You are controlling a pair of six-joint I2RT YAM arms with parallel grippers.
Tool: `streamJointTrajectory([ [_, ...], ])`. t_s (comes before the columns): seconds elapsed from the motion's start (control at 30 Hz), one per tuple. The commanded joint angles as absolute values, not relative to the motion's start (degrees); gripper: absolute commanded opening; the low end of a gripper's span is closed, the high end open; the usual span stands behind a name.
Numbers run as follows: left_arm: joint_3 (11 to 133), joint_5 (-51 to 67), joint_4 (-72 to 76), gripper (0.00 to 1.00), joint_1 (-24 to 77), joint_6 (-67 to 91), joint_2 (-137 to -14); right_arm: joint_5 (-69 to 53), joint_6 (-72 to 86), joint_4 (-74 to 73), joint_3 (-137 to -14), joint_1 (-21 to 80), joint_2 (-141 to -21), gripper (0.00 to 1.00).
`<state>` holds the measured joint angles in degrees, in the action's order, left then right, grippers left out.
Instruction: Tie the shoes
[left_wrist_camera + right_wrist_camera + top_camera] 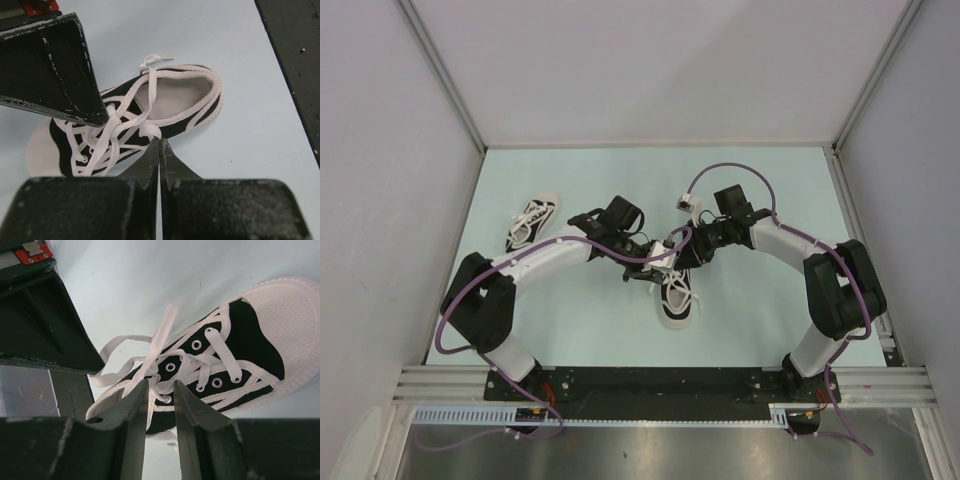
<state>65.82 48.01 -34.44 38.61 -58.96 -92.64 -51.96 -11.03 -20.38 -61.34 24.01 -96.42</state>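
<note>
One black shoe [677, 300] with a white sole lies mid-table, laces loose; it shows in the left wrist view [185, 100] and the right wrist view [250, 335]. The second shoe [533, 222] lies at the back left, away from both arms. My left gripper [656, 264] is over the centre shoe's laces. In its wrist view the left gripper [159, 142] is shut on a white lace [150, 131]. My right gripper [682, 256] is close beside it. In its wrist view the right gripper [161, 387] is slightly open, and a lace strand [162, 332] runs down along its left finger into the gap.
Grey walls enclose the pale table [770, 320] on three sides. A metal rail [660, 378] runs along the near edge at the arm bases. Purple cables [720, 170] loop off both arms. The two grippers work almost touching.
</note>
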Motion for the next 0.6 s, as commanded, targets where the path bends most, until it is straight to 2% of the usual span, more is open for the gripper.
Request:
streamJointTrajectory([
  [0.0, 68.29, 50.10, -34.54, 0.00, 38.58, -60.29, -92.99, -52.47, -12.04, -21.09, -63.72, 24.26, -96.06, 0.32],
  [0.3, 68.73, 50.19, -34.28, 0.00, 38.58, -60.21, -93.60, -49.66, -10.29, -19.07, -63.98, 24.70, -97.21, 0.32],
  [0.4, 68.91, 50.45, -34.28, 0.00, 38.58, -60.12, -93.69, -49.83, -10.11, -19.42, -64.42, 24.61, -97.38, 0.26],
  [0.43, 68.91, 50.45, -34.45, 0.00, 38.58, -60.12, -93.60, -50.01, -10.19, -19.60, -64.51, 24.44, -97.21, 0.20],
  [0.5, 68.64, 50.71, -34.54, 0.00, 38.58, -60.21, -93.52, -50.36, -10.11, -19.77, -64.51, 23.91, -96.33, 0.16],
  [0.57, 68.38, 50.54, -34.80, 0.00, 38.67, -60.29, -93.16, -51.06, -10.02, -19.95, -64.51, 23.38, -95.46, 0.07],
])
